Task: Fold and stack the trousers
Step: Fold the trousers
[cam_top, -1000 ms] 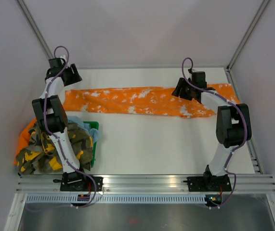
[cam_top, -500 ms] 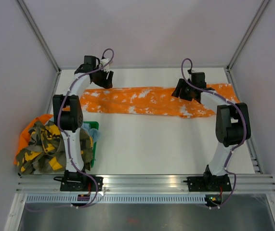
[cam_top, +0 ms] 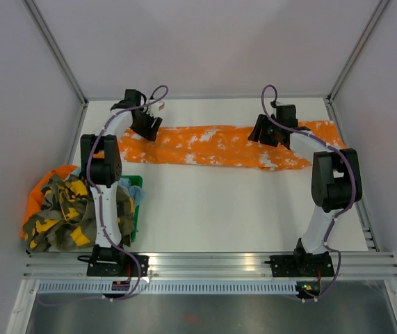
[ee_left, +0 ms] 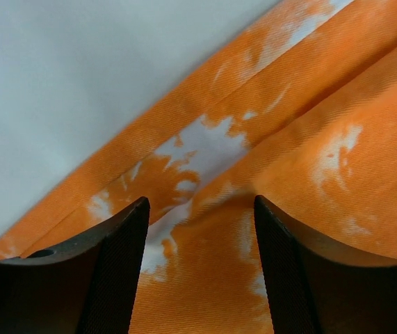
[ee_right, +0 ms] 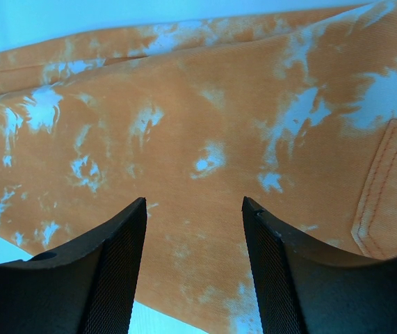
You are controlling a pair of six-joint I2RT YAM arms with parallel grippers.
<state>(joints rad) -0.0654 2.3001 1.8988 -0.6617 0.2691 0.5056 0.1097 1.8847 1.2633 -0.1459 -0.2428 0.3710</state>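
Observation:
Orange-and-white tie-dye trousers (cam_top: 212,146) lie stretched flat across the far part of the white table (cam_top: 254,209). My left gripper (cam_top: 147,127) hovers over their left leg end, open and empty; the cloth (ee_left: 309,160) fills its wrist view between the fingers (ee_left: 118,271). My right gripper (cam_top: 262,132) hovers over the waist part, open and empty; its wrist view shows the cloth (ee_right: 205,139) and a back pocket seam (ee_right: 386,195).
A green basket (cam_top: 134,202) at the near left holds a heap of camouflage and orange garments (cam_top: 66,212). Walls enclose the table at the back and both sides. A metal rail (cam_top: 212,263) runs along the near edge.
My left arm has swung from the far left corner rightward onto the trousers' left end. The right arm has not moved.

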